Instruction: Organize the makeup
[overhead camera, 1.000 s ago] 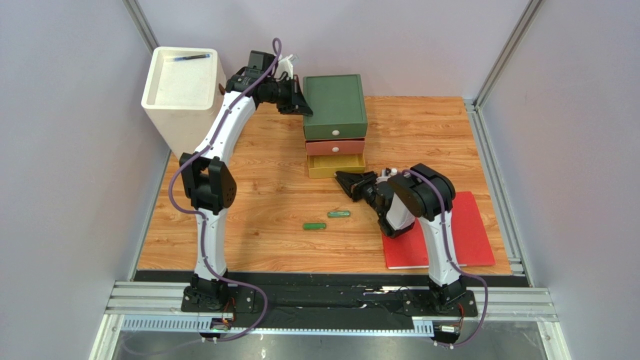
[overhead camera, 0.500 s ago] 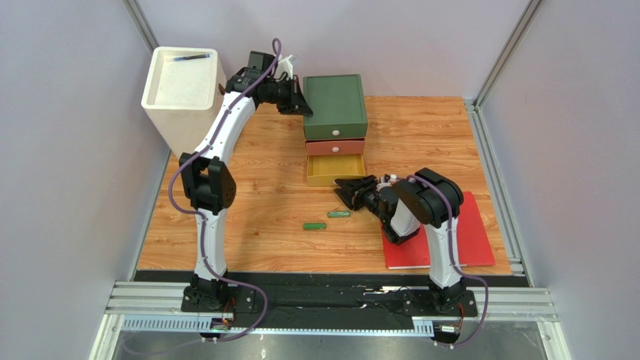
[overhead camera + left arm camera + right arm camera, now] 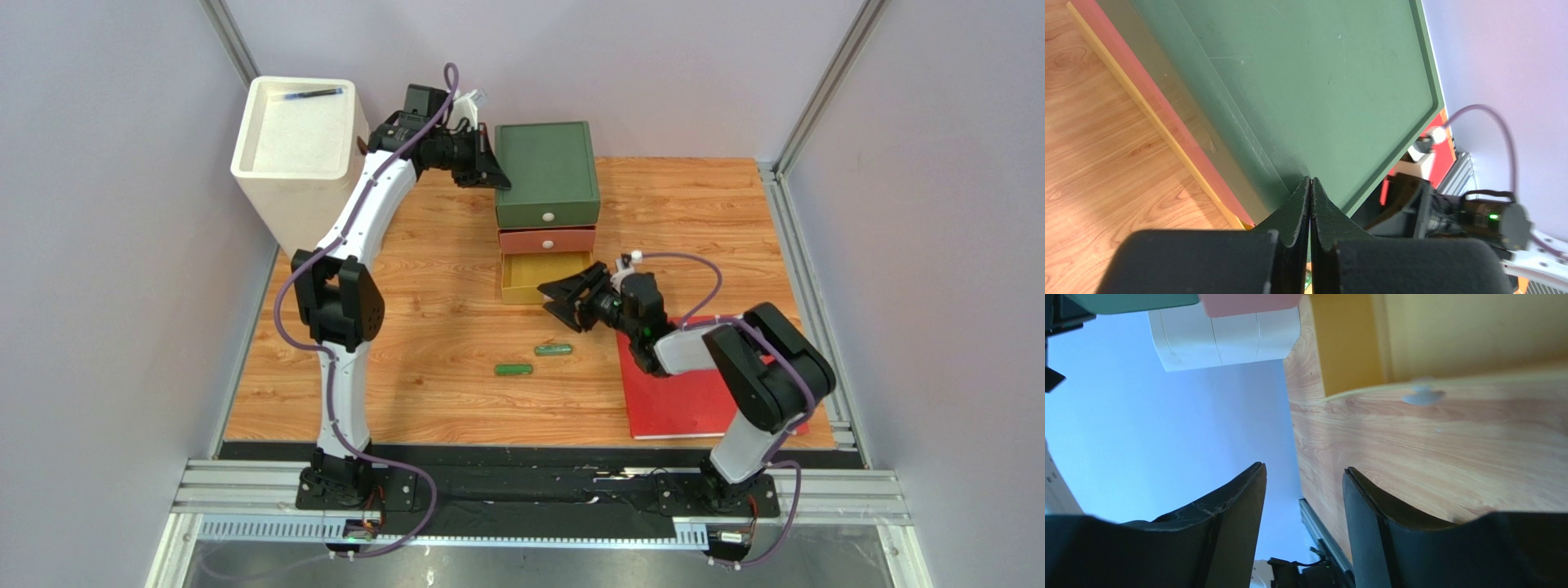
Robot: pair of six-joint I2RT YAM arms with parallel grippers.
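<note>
Two slim green tubes lie on the wood table: one (image 3: pixel 553 350) just below my right gripper, the other (image 3: pixel 514 368) to its left. My right gripper (image 3: pixel 562 304) is open and empty, low over the table in front of the open yellow bottom drawer (image 3: pixel 546 277); the right wrist view shows its spread fingers (image 3: pixel 1229 520) and the drawer's front (image 3: pixel 1438 331). My left gripper (image 3: pixel 497 172) is shut with nothing in it, resting against the left edge of the green drawer unit's top (image 3: pixel 546 169), which also shows in the left wrist view (image 3: pixel 1321 86). No other makeup is in view.
A stacked drawer unit has a green top, a pink middle drawer (image 3: pixel 547 240) and the yellow one pulled out. A white bin (image 3: pixel 298 147) with a dark pen stands at the back left. A flat red book (image 3: pixel 724 392) lies under my right arm.
My right arm has swung its elbow out to the right; its gripper shifted slightly up toward the yellow drawer. The left arm and both tubes have not moved.
</note>
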